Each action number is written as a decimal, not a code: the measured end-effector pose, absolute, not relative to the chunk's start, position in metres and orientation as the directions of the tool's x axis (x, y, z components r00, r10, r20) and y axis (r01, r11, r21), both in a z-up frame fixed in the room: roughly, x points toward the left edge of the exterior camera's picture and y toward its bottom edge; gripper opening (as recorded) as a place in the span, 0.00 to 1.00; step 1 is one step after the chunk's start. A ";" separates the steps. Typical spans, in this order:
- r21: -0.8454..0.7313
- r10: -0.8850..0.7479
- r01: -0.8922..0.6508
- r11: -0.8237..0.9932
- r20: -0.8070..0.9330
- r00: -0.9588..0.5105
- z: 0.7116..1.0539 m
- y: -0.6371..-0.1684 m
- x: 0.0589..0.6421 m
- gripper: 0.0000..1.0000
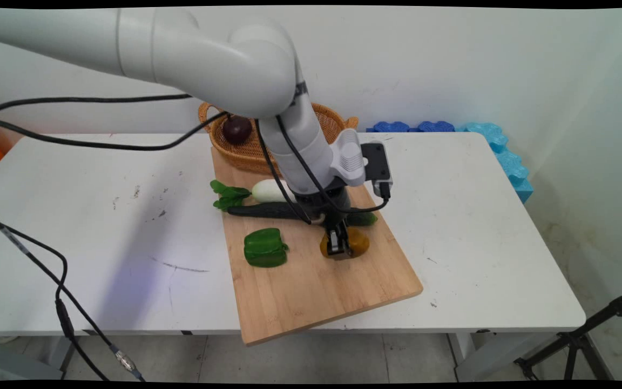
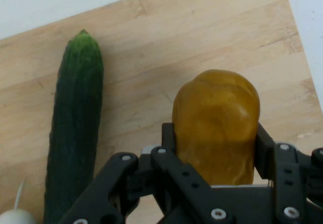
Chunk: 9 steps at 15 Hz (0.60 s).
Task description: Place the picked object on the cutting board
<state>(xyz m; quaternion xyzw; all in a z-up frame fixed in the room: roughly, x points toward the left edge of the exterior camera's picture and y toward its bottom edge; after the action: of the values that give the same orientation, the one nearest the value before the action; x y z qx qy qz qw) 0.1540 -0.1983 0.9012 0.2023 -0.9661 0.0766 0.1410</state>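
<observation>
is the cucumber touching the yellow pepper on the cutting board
No, in the hand view bare wood of the cutting board shows between the cucumber and the yellow pepper.

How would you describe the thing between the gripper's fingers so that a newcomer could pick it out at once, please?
Start at the wooden cutting board in the middle of the white table. On its right half, just in front of the long cucumber, lies a yellow pepper with the gripper shut on it. It is the board's only yellow item.

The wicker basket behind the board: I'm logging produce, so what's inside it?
Inside the wicker basket, one dark purple round fruit shows near its left side. The arm covers the basket's middle, so anything else there cannot be seen.
</observation>
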 end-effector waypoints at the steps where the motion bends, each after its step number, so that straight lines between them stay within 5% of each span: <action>1: -0.087 -0.375 -0.417 0.905 0.300 -0.877 0.897 -0.201 0.153 0.00; 9: -0.069 -0.407 -0.443 0.894 0.290 -0.866 0.876 -0.213 0.150 0.00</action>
<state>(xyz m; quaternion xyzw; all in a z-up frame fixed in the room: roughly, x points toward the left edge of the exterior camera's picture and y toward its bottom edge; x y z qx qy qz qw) 0.1499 -0.2125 0.8760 0.2206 -0.9636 0.0667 0.1353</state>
